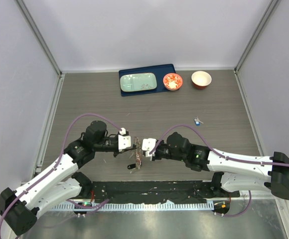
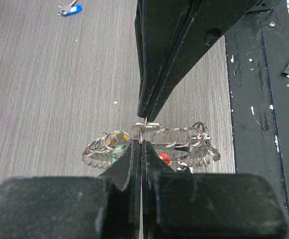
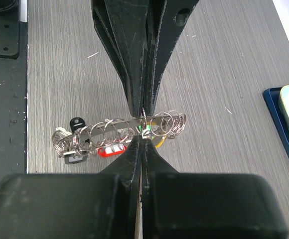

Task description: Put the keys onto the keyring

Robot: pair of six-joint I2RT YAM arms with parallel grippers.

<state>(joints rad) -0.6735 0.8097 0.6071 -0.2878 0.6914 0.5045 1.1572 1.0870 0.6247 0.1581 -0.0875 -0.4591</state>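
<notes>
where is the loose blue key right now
In the top view the blue-headed key lies on the table right of centre, alone, beyond the right arm and nearer than the red-and-white bowl.

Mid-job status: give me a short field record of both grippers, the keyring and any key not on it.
left gripper: shut, pinching the keyring
right gripper: shut, pinching the keyring from the opposite side
keyring: held between both grippers, ringed with small split rings; keys with red, green and yellow heads hang on it
loose key: blue head, lying on the table to the right, apart from both arms
far edge: blue tray, patterned bowl, red bowl
</notes>
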